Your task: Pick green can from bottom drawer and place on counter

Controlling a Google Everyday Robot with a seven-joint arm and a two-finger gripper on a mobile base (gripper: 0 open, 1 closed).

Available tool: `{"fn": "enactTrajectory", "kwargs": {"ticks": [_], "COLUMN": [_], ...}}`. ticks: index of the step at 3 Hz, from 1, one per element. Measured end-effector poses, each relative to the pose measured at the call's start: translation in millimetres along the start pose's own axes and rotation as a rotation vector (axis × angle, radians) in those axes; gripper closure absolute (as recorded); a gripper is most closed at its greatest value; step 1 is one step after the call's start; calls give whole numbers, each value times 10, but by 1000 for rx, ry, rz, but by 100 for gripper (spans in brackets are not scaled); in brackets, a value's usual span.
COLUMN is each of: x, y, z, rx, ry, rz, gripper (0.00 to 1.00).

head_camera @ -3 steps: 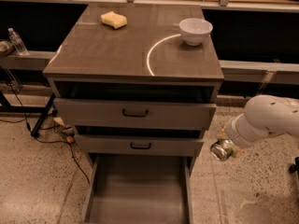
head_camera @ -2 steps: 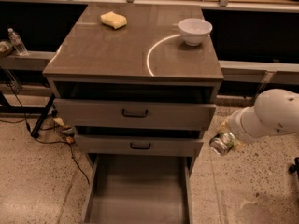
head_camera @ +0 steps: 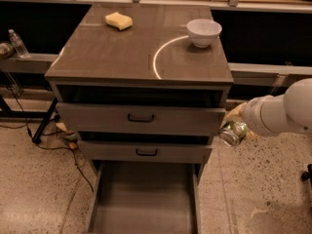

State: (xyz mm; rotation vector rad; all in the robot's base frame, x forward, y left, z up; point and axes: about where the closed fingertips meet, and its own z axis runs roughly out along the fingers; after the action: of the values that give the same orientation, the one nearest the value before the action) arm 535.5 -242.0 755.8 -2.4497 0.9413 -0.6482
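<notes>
Silver-topped, the green can (head_camera: 230, 134) sat clenched in the gripper (head_camera: 235, 127) just right of the upper drawers (head_camera: 97, 118), clear of the bottom drawer (head_camera: 146, 204) and below the counter (head_camera: 117, 52), presumably ready for raising onto it.

Green can (head_camera: 231, 134) in gripper (head_camera: 235, 129), right of top drawer (head_camera: 97, 118).

Silver-topped green can (head_camera: 231, 134) is clamped in the gripper (head_camera: 235, 127) beside the grey-brown desk (head_camera: 112, 52), marked with a white arc (head_camera: 155, 60).
</notes>
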Motion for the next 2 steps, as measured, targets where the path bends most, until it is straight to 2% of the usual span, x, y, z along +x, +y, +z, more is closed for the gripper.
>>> {"fn": "enactTrajectory", "kwargs": {"ticks": [1,2], "x": [0,-16], "y": [-416,-493], "z": [-195,-218], "rx": [102,122], "ry": [14,11], "rz": [-49,-59], "gripper": [100,100]}}
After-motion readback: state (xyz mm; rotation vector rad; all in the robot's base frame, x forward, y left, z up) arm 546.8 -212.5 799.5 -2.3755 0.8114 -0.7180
